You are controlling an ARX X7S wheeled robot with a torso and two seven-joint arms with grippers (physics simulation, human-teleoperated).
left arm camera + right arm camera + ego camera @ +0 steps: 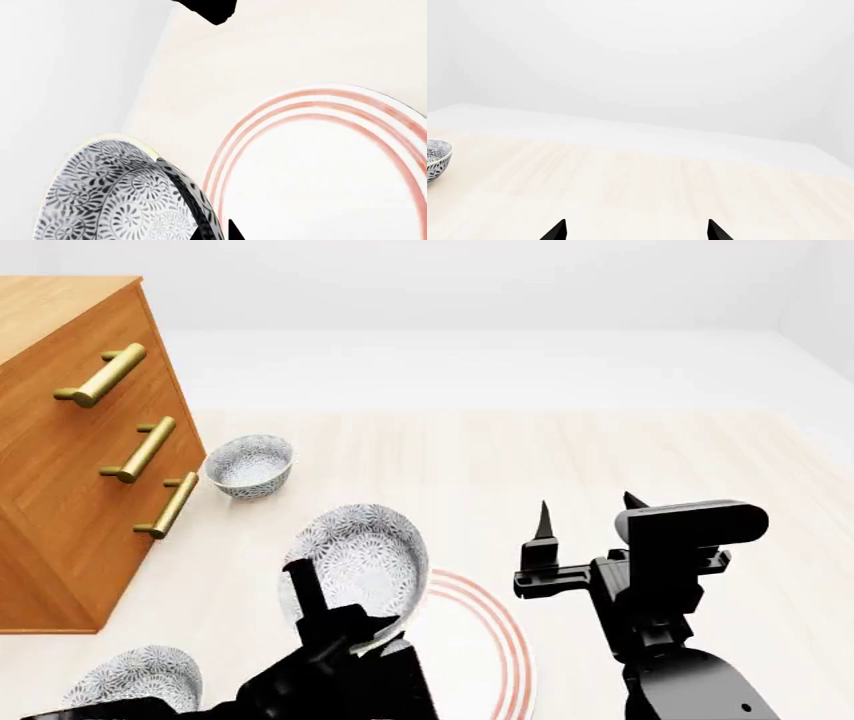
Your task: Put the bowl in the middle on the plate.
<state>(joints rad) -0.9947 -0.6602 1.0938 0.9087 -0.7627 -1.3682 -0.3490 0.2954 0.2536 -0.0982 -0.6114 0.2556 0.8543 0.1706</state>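
Note:
My left gripper (pixel 334 615) is shut on the rim of the bowl (pixel 358 558), a white bowl with a dense grey-blue floral pattern. The bowl hangs tilted on its side over the near-left edge of the plate (pixel 474 650), which is white with thin red rings. In the left wrist view the bowl's (pixel 113 195) wall sits between the tips of the left gripper (pixel 215 232), with the plate (pixel 320 165) lying flat beside it. My right gripper (pixel 587 508) stands open above the floor to the right, nothing between its fingers; it also shows as the right gripper (pixel 635 231) over bare floor.
A second patterned bowl (pixel 250 465) stands farther off by the wooden dresser (pixel 67 490) with brass handles; the right wrist view catches that far bowl (pixel 437 155) too. A third bowl (pixel 134 680) sits at the near left. Pale wood flooring spreads to the right.

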